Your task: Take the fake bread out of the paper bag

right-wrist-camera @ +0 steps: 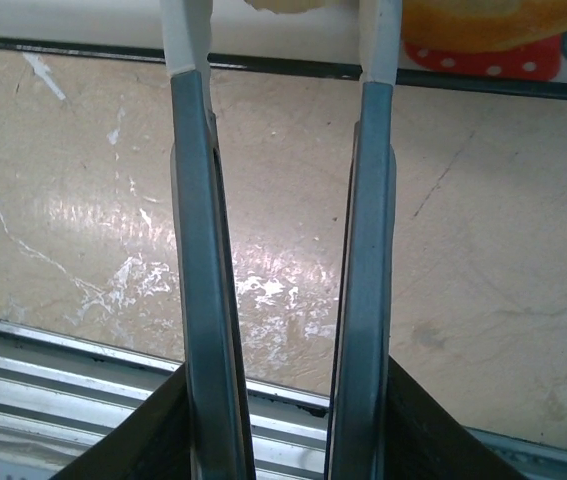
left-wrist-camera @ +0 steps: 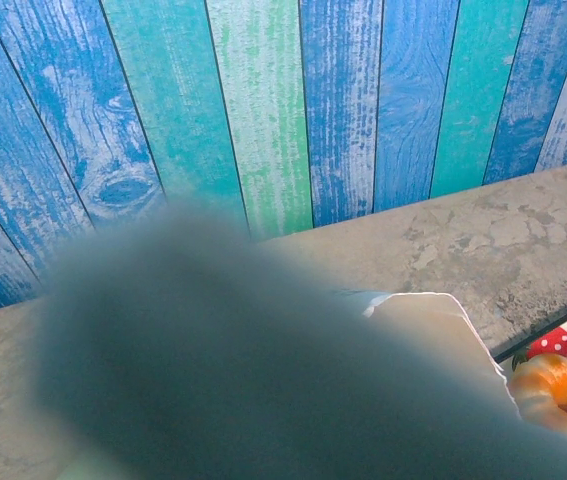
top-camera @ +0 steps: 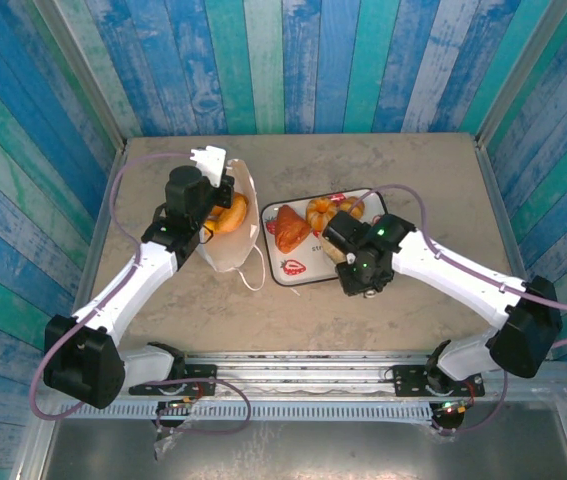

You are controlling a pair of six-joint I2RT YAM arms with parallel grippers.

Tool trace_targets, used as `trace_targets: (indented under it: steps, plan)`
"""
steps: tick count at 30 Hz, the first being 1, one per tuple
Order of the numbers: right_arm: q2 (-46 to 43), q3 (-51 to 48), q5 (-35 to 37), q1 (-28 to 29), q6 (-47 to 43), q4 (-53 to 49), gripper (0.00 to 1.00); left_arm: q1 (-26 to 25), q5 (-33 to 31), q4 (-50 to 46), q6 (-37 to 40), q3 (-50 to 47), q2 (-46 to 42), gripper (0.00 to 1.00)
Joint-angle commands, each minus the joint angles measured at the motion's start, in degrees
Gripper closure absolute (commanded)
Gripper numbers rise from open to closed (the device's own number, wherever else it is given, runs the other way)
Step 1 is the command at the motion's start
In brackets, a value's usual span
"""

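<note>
At table's left: tall white paper bag (top-camera: pixel 231 250), glossy orange toy bun (top-camera: pixel 229 214) in mouth. Left gripper (top-camera: pixel 213 172) nearer, bun at its 5 o'clock; spread unreadable. Right gripper (right-wrist-camera: pixel 281 60) over strawberry-print tray (top-camera: pixel 298 272), 3 o'clock of bag; fingers apart, pale roll (right-wrist-camera: pixel 293 6) between tips, grip unclear.

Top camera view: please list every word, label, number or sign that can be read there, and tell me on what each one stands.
Tray: dark lettering that seems to begin "ST"; the rest is covered and too small to read.
Paper bag: no readable print on the side that shows from above.
No other text can be read.
</note>
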Motion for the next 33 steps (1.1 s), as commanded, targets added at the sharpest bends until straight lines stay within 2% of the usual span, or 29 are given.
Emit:
trace_targets:
  steps: [1, 9, 17, 33]
  plan:
    - [0.9, 1.5, -1.3, 1.3, 0.4, 0.8, 0.57, 0.1, 0.9, 2.8, -1.0, 0.6, -1.4, 1.00]
    - [2.8, 3.3, -3.7, 3.2, -0.3, 2.4, 0.56, 0.1, 2.1, 3.1, -1.4, 1.2, -0.6, 1.00]
    - [0.5, 4.0, -4.0, 3.2, -0.2, 2.4, 0.56, 0.1, 2.0, 3.1, -1.1, 1.3, -1.0, 1.00]
    - [-1.7, 5.3, -0.9, 1.4, 0.7, 2.4, 0.55, 0.1, 2.0, 3.2, -1.1, 0.9, -1.5, 1.00]
